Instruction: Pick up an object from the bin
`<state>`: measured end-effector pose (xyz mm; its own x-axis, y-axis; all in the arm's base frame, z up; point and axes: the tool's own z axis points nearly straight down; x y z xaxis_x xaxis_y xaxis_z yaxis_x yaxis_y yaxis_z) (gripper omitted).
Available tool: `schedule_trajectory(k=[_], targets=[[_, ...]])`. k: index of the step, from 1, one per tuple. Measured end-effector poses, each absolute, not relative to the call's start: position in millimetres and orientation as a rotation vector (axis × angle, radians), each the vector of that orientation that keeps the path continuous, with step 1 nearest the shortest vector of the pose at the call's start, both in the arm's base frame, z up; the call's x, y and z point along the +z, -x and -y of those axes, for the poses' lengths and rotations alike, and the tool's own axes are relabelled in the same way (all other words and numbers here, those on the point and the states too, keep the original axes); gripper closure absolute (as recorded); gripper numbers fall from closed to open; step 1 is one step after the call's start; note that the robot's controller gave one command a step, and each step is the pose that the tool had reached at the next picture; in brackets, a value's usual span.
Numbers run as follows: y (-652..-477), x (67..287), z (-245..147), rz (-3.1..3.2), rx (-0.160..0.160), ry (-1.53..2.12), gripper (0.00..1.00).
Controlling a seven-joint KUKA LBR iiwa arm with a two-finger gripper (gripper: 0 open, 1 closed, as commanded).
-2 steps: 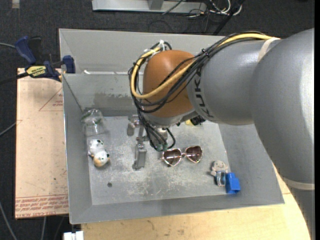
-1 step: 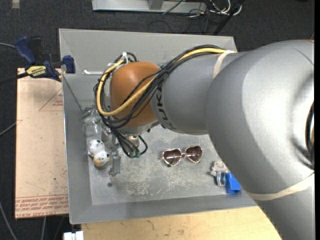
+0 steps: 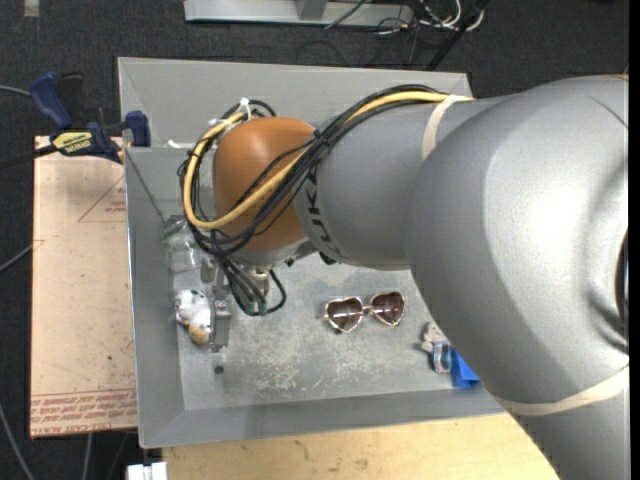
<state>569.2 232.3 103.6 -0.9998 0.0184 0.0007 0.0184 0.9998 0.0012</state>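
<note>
Camera view: gripper (image 3: 216,313) low at the bin's (image 3: 300,368) left side, small white-and-brown lump (image 3: 193,315) just left of it; open or closed, can't tell.

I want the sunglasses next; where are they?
The sunglasses lie on the bin floor near its lower wall in the camera view, between the gripper at view-left and a blue thing at view-right.

There is one grey bin (image 3: 155,368). In it there is one pair of sunglasses (image 3: 365,311) with two heart-shaped lenses. There is one blue thing (image 3: 458,368). There is one small white and brown thing (image 3: 194,315). There is one clear thing (image 3: 181,251).
</note>
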Motion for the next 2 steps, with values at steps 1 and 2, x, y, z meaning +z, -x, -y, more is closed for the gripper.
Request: schedule_trajectory(k=[1, 2], targets=[[-577.4, 105.4, -245.6, 3.128, -0.003, -0.327, 0.00], [-558.4, 68.0, -253.0, 3.134, -0.001, -0.179, 0.00]])
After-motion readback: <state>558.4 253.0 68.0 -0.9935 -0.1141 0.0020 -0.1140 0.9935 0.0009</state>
